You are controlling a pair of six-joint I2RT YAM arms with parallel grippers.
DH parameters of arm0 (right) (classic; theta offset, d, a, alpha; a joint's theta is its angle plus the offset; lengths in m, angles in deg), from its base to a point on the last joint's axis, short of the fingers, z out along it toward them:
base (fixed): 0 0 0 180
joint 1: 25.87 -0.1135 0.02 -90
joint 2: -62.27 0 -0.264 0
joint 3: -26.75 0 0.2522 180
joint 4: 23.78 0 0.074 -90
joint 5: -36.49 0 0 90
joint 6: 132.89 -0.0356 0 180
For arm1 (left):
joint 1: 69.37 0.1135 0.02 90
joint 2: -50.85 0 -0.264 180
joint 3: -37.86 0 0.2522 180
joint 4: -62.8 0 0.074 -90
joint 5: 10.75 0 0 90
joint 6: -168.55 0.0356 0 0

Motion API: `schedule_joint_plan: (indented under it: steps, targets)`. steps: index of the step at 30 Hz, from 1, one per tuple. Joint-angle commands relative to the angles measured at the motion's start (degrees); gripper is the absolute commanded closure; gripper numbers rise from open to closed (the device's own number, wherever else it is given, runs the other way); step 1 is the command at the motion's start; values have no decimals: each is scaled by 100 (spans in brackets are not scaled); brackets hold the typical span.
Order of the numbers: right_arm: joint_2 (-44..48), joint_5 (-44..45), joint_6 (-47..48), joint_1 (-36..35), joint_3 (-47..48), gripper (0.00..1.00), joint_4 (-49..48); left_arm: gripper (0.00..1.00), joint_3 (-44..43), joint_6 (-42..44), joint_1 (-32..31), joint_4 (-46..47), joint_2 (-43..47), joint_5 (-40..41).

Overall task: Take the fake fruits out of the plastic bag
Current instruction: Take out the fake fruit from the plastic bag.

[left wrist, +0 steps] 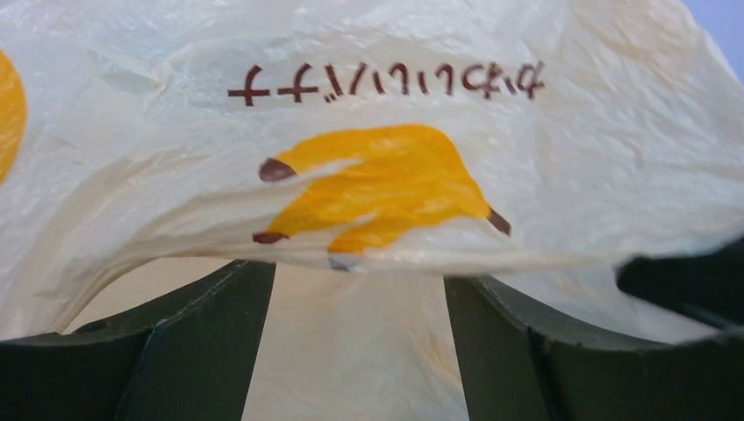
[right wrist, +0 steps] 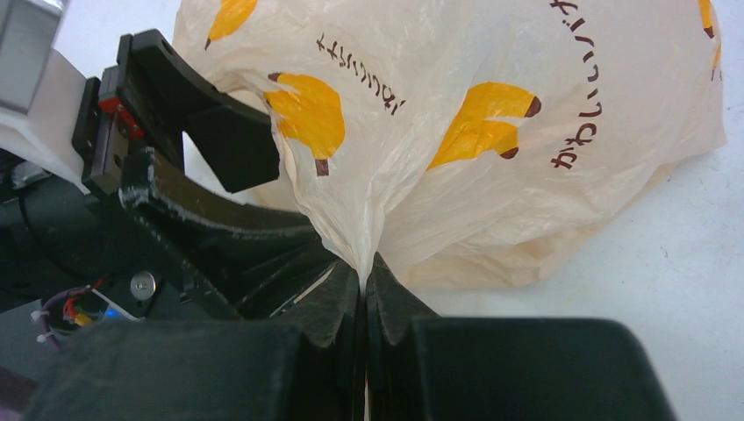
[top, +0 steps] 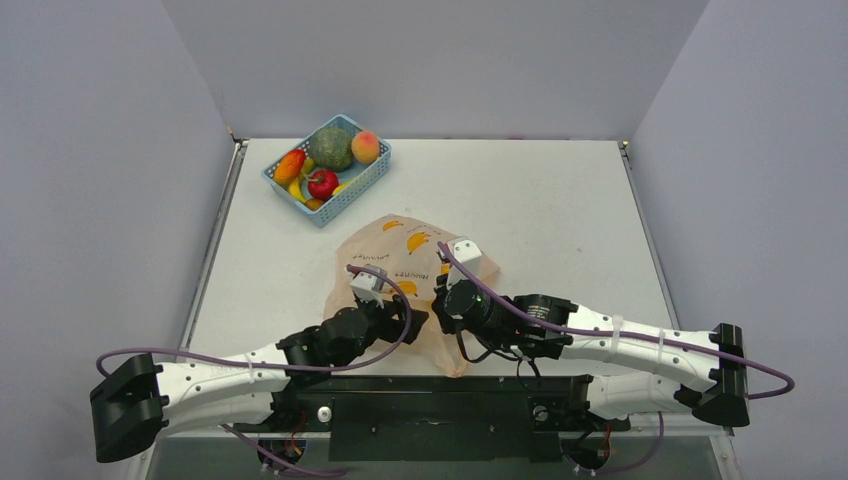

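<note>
Right fingers (right wrist: 338, 307) fill the bottom of the right wrist view, pressed flat together and clenched on a gathered fold of the plastic bag (right wrist: 526, 175). The film fans up and away from that pinch. Just to their left in the same view the left fingers (right wrist: 224, 145) stand spread apart, dark and curved, against the bag's near side.

Seen from the left wrist, the left fingers (left wrist: 202, 351) are released and wide. A sheet of the plastic bag (left wrist: 395, 79) is draped across the gap between them, with a printed banana and a line of dark lettering just above. They grip nothing.

From above, the plastic bag (top: 400, 250) lies crumpled on the white surface (top: 560, 220), in the middle of its near half, and both arms reach in to its near edge. The bag bulges, but what it holds cannot be made out through the film.

At the far left of the surface sits a blue mesh basket (top: 355, 192), near the bag's far corner but apart from it. Inside it lie an orange-red fruit (top: 290, 165), a peach-pink fruit (top: 366, 147), a rough green ball (top: 330, 148), a red apple (top: 322, 183) and a yellow banana (top: 297, 190), packed close together
</note>
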Motion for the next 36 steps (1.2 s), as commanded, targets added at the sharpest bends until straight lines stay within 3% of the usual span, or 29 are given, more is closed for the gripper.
schedule_joint_plan:
  steps: [1, 7, 13, 21, 24, 30, 32, 36]
  targets:
    - [123, -71, -81, -8, 5, 100, -76, 33, -175, 236, 213, 1238, -669, 639]
    - [267, 10, -36, -2, 33, 100, -31, 33, -348, 333, 427, 2407, -1819, 664]
    - [361, -72, 84, 14, -78, 100, -55, 22, -744, 432, 719, 3381, -3091, 757]
    - [560, -252, 327, 94, -317, 100, -195, 5, -1709, 580, 823, 3740, -4614, 1080]
    - [698, -338, 399, 175, -500, 100, -252, 4, -2054, 835, 806, 4075, -5255, 929]
    - [1279, -313, 285, 431, -1104, 100, -317, 14, -2222, 614, 846, 4069, -6041, 939]
    - [1477, -295, 193, 527, -1321, 100, -341, 26, -2237, 729, 903, 4063, -6097, 924]
    - [1817, -270, 74, 639, -1671, 100, -414, 37, -2251, 985, 1006, 3895, -5848, 655]
